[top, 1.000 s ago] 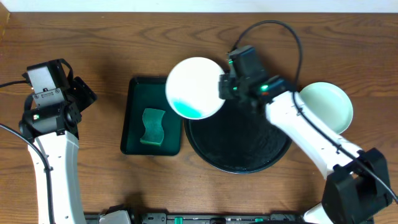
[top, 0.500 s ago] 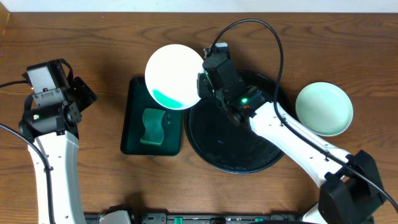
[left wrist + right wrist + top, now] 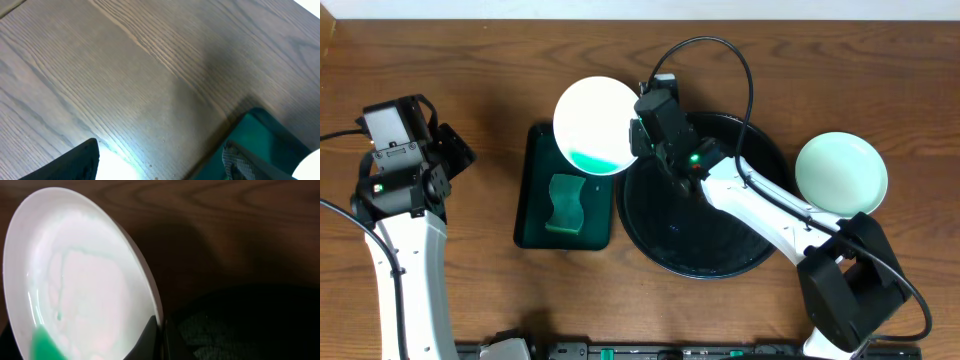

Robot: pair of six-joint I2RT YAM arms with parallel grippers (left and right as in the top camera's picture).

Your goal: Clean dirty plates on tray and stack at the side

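White arm links (image 3: 405, 270), black joints (image 3: 845, 290), green lights (image 3: 693, 157), looping black cable (image 3: 710, 40)

Left arm (image 3: 400, 250) standing back at own side, left gripper (image 3: 460, 153) spreading jaws wide. Right arm (image 3: 760, 205) stretching across toward centre, right gripper (image 3: 636, 138) pinching jaws tight.

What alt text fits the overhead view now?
The right gripper, jaws shut, holds a white plate with a green smear by its rim, partly over the sponge tray, beside the black tray. A mint plate lies farther right.
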